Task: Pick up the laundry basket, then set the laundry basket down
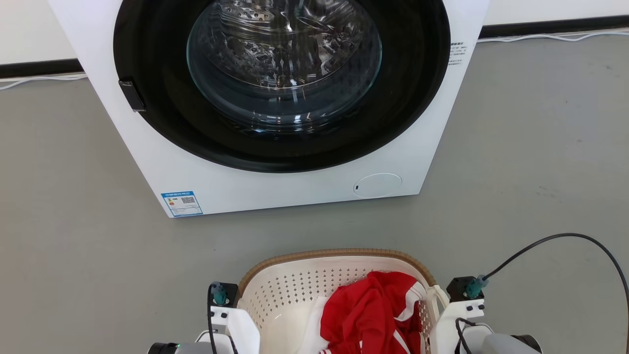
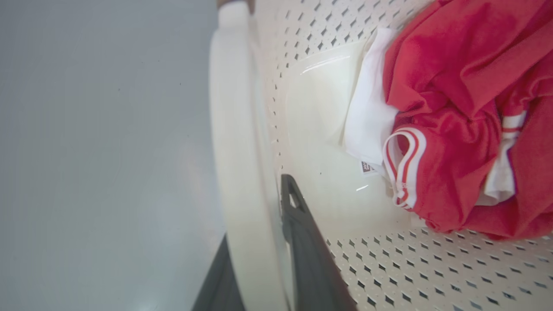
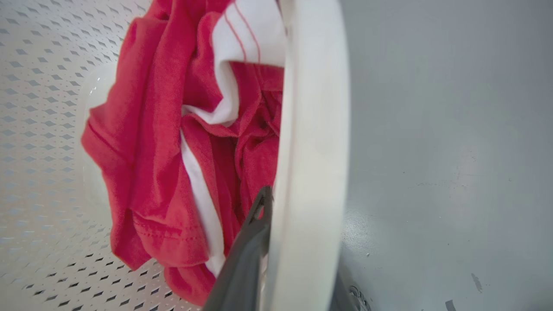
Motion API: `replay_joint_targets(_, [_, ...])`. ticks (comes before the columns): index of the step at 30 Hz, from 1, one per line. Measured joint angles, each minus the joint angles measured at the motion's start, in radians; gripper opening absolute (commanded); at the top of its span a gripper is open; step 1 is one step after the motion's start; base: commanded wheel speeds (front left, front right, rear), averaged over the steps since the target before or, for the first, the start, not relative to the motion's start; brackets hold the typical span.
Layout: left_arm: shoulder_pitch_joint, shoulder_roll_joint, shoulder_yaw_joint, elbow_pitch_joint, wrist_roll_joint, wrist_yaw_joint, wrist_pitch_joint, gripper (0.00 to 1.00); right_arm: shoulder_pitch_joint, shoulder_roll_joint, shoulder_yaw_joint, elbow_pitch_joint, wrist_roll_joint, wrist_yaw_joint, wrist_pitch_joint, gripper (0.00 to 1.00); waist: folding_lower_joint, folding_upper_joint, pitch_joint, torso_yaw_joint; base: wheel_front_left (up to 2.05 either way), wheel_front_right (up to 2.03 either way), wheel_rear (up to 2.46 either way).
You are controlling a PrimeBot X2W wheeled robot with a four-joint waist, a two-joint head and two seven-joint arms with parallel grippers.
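The laundry basket [image 1: 295,290], cream perforated plastic with a brown woven rim, sits low in the head view in front of the washing machine. It holds red and white clothing [image 1: 373,314]. In the left wrist view my left gripper [image 2: 255,216] is shut on the basket's left loop handle [image 2: 235,129], with one dark finger [image 2: 302,242] inside and one outside. In the right wrist view my right gripper [image 3: 302,242] is shut on the right loop handle [image 3: 315,129], and its inner finger [image 3: 250,242] lies against the clothing [image 3: 151,151]. I cannot tell whether the basket rests on the floor.
A white front-loading washing machine [image 1: 275,191] with its round dark door stands close beyond the basket. Grey floor [image 1: 530,162] spreads to both sides. A black cable [image 1: 565,238] arcs from my right wrist [image 1: 464,300]. White cords run along the wall's base.
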Motion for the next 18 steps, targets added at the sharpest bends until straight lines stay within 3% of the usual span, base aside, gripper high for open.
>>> replay_joint_targets(18, [0.000, -0.001, -0.019, 0.002, -0.014, 0.000, -0.001, 0.00, -0.001, 0.000, 0.043, 0.014, 0.045, 0.000, -0.001, 0.00, 0.0000, 0.0000, -0.014, 0.004, 0.00, 0.00, 0.00])
